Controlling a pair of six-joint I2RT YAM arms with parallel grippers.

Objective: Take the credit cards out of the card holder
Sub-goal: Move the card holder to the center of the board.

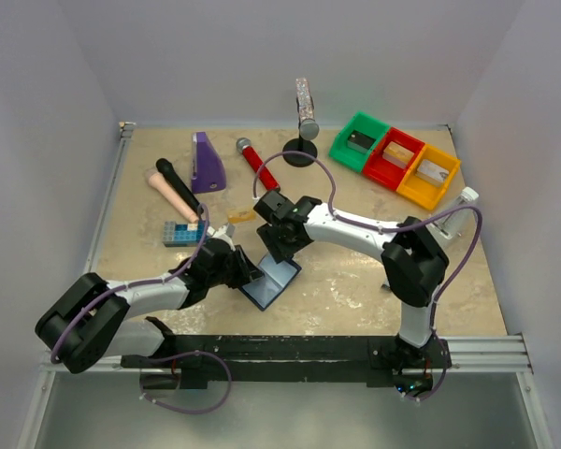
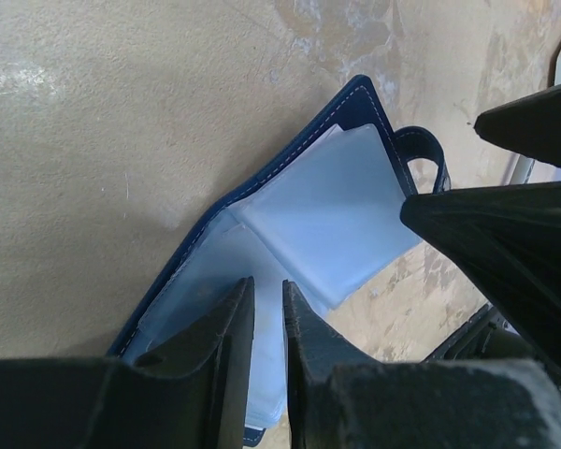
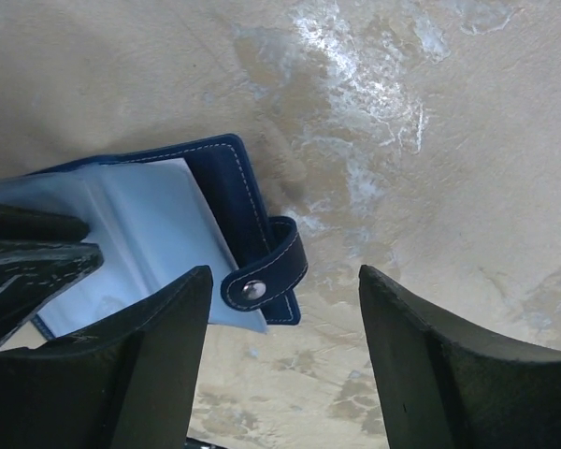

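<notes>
Wallet [image 1: 271, 282] lies open mid-tabletop, toward the near edge. Left gripper [image 2: 266, 285] has jaws nearly together at its pale pockets, grip unclear; right gripper [image 3: 282, 276] has jaws wide apart above the snap tab [image 3: 260, 281].

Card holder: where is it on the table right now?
Top view: the card holder lies open near the middle of the table, the left gripper at its left edge, the right gripper just behind it.

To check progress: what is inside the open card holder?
Pale blue-grey pocket sleeves show inside the card holder; no card is plainly visible. The left gripper covers the lower pockets, so cards there cannot be seen.
</notes>
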